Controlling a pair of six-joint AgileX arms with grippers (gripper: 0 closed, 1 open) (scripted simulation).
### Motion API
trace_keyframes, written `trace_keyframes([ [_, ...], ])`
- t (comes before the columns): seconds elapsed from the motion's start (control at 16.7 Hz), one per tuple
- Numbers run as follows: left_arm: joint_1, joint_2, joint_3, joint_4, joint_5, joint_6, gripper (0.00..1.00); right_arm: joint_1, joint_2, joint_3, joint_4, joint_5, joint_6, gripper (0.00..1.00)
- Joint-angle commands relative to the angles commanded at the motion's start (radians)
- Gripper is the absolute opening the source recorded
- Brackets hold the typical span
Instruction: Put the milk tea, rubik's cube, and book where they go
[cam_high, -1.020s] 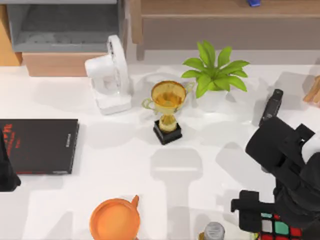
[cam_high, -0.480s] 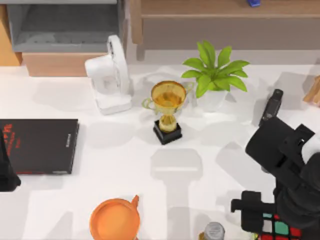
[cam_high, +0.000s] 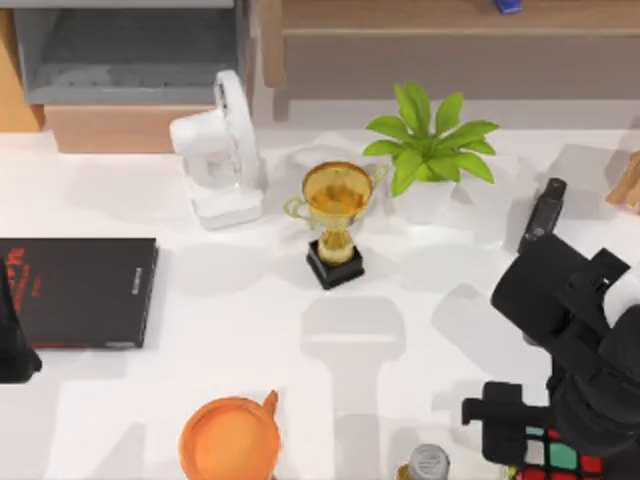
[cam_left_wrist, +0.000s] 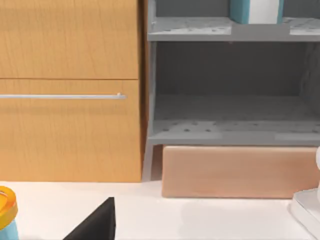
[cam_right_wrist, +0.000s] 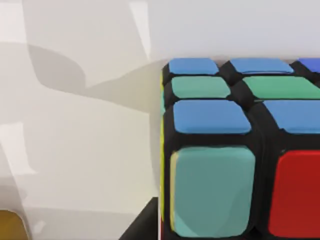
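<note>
The right gripper (cam_high: 545, 440) is seen at the near right corner of the table (cam_high: 250, 320) in the top view, lowered directly over the rubik's cube (cam_high: 560, 455), whose red, teal and white squares are visible just beneath the black wrist. In the right wrist view the cube (cam_right_wrist: 235, 150) is shown very close, resting on the white surface, with blue, green, teal and red squares facing the camera. Whether the right fingers are closed around the cube or held apart cannot be told.

The left arm (cam_high: 15, 340) is parked at the left edge of the table, beside a thin black book (cam_high: 80, 290) with red marks; the state of its fingers cannot be told.

A teal book (cam_left_wrist: 255, 10) with white page edges is seen standing on the upper shelf of the grey shelf unit (cam_left_wrist: 230, 135) in the left wrist view.

A gold trophy (cam_high: 335, 220), a potted plant (cam_high: 430, 150), a white fan (cam_high: 220, 150) and an orange cup (cam_high: 230, 440) are spread over the table
</note>
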Motion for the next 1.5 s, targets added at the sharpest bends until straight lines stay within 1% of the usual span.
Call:
trace_keyframes([
  [0.6, 0.000, 0.000, 0.000, 0.000, 0.000, 0.000, 1.00, -0.001, -0.048, 0.086, -0.134, 0.000, -0.002, 0.00],
  [0.9, 0.000, 0.000, 0.000, 0.000, 0.000, 0.000, 1.00, -0.002, -0.038, 0.096, -0.120, 0.009, -0.011, 0.00],
  [1.02, 0.000, 0.000, 0.000, 0.000, 0.000, 0.000, 1.00, -0.007, -0.014, 0.145, -0.068, 0.044, -0.055, 0.00],
  [1.14, 0.000, 0.000, 0.000, 0.000, 0.000, 0.000, 1.00, -0.015, 0.024, 0.222, 0.026, 0.100, -0.129, 0.00],
  [1.32, 0.000, 0.000, 0.000, 0.000, 0.000, 0.000, 1.00, -0.034, 0.092, 0.371, 0.233, 0.211, -0.279, 0.00],
  [1.5, 0.000, 0.000, 0.000, 0.000, 0.000, 0.000, 1.00, -0.060, 0.159, 0.535, 0.480, 0.338, -0.455, 0.00],
])
